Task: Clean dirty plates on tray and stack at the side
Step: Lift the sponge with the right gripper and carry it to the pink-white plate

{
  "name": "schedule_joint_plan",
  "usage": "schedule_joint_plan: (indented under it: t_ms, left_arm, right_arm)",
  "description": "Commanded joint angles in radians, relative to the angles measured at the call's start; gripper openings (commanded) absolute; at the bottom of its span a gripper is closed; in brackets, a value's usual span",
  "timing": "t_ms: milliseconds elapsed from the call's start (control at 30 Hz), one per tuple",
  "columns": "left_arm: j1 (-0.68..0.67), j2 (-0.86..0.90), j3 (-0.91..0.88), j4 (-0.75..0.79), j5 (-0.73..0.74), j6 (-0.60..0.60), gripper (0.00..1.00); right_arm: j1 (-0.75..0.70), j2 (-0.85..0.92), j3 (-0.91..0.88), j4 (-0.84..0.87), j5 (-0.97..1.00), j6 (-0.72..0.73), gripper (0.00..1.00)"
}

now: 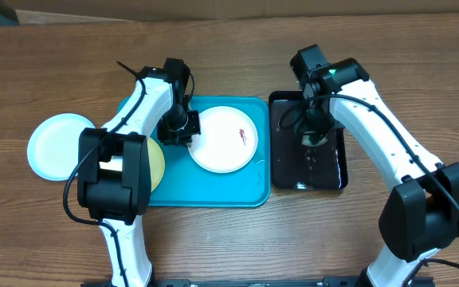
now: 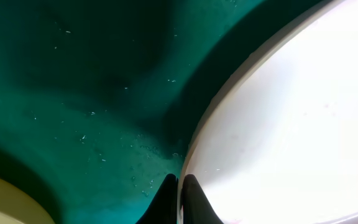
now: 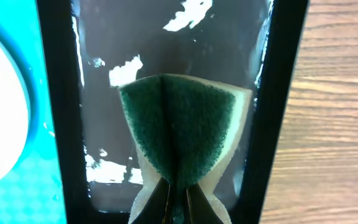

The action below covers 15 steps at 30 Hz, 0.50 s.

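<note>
I see a teal-blue tray [image 1: 213, 191], a white plate [image 1: 213, 151] with a reddish-brown smear [image 1: 241, 135], a yellow-green plate [image 1: 157, 163], an aqua plate [image 1: 52, 147] — plus a green sponge [image 3: 179, 121], a black tray [image 1: 276, 147], a wood-grain table [image 1: 237, 247].

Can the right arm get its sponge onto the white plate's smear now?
Probably yes: the smear lies uncovered, near the right gripper; the left gripper pinches only the white plate's far rim.

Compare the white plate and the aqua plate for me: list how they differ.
The white plate lies in the teal tray; the aqua plate lies on the bare table left of it. The white plate bears a reddish smear; the aqua plate looks clean. The left gripper pinches the white plate's rim; no gripper is at the aqua plate. Both are round and lie flat.
</note>
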Motion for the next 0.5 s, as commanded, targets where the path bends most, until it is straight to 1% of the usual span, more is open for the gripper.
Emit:
schedule_joint_plan:
  t_ms: [0, 100, 200, 300, 367, 467]
  left_arm:
    - [-0.006, 0.004, -0.004, 0.007, -0.011, -0.013, 0.04]
    - [-0.006, 0.004, -0.004, 0.013, -0.01, -0.013, 0.04]
    - [-0.006, 0.004, -0.004, 0.019, -0.007, -0.013, 0.04]
    - [-0.006, 0.004, -0.004, 0.021, -0.007, -0.013, 0.04]
    - [-0.006, 0.004, -0.004, 0.022, -0.007, -0.013, 0.04]
    - [-0.006, 0.004, -0.004, 0.022, -0.007, -0.013, 0.04]
  right_arm:
    - [0.0, -0.012, 0.026, 0.001, -0.037, -0.031, 0.04]
    - [0.0, -0.012, 0.046, 0.0, -0.086, 0.005, 0.04]
    - [0.012, -0.012, 0.066, 0.018, -0.235, 0.006, 0.04]
    - [0.043, -0.012, 0.069, 0.074, -0.338, 0.006, 0.04]
    - [0.074, -0.012, 0.069, 0.118, -0.369, 0.009, 0.04]
    - [0.135, -0.012, 0.068, 0.189, -0.364, 0.034, 0.04]
